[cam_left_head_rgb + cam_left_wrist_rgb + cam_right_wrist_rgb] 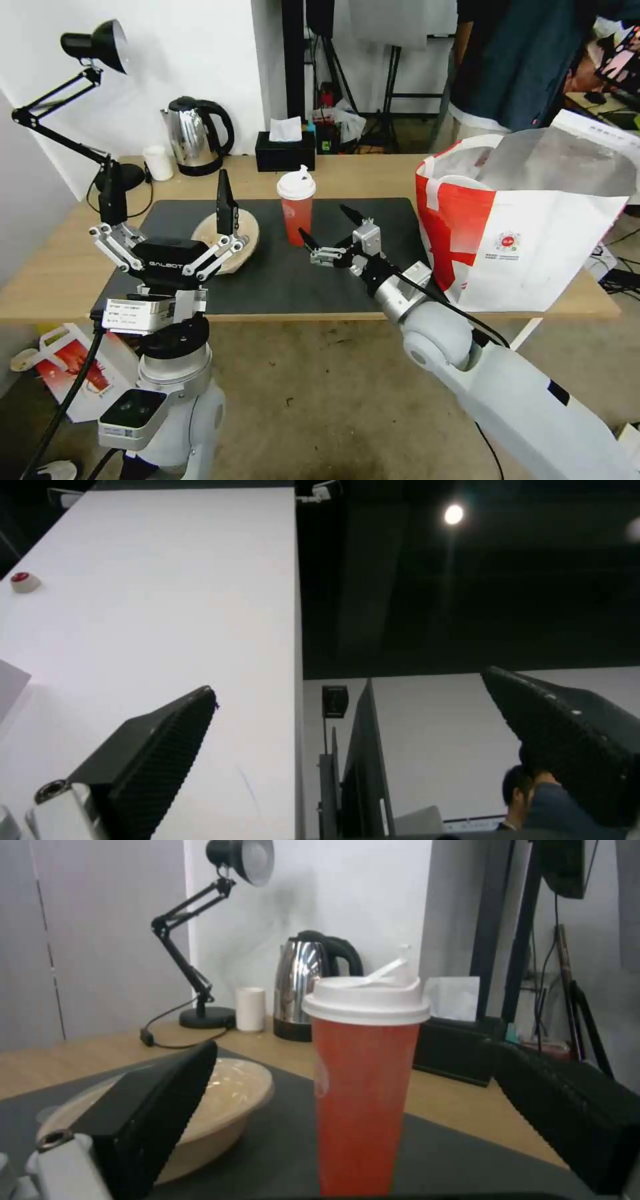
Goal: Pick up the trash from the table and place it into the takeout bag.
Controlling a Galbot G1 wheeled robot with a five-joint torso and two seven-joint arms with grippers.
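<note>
Reaching toward the cup (297, 207), the right gripper (327, 235) is hovering just near of it over the black mat (373, 220), fingers spread wide and holding nothing; in the right wrist view the cup (363, 1080) is standing upright between the two pads, touching neither. The risk here, as I judge it, is the cup itself: it is tall and narrow with a white lid, so a finger (308, 239) arriving off-centre or clipping its side could be tipping it over onto the mat, and a grip set too high might be pressing on the lid rather than the body. The beige bowl (230, 240) is lying just left of the cup, so a wide swing of the left-hand finger could be nudging it as well. The left gripper (167, 217) is pointing upward at the near left of the table (53, 280), also wide open and empty, with the bowl behind it. The bag (527, 227) is standing open at the right end of the table, close to the right arm; its floppy rim could be catching the cup on the way in
</note>
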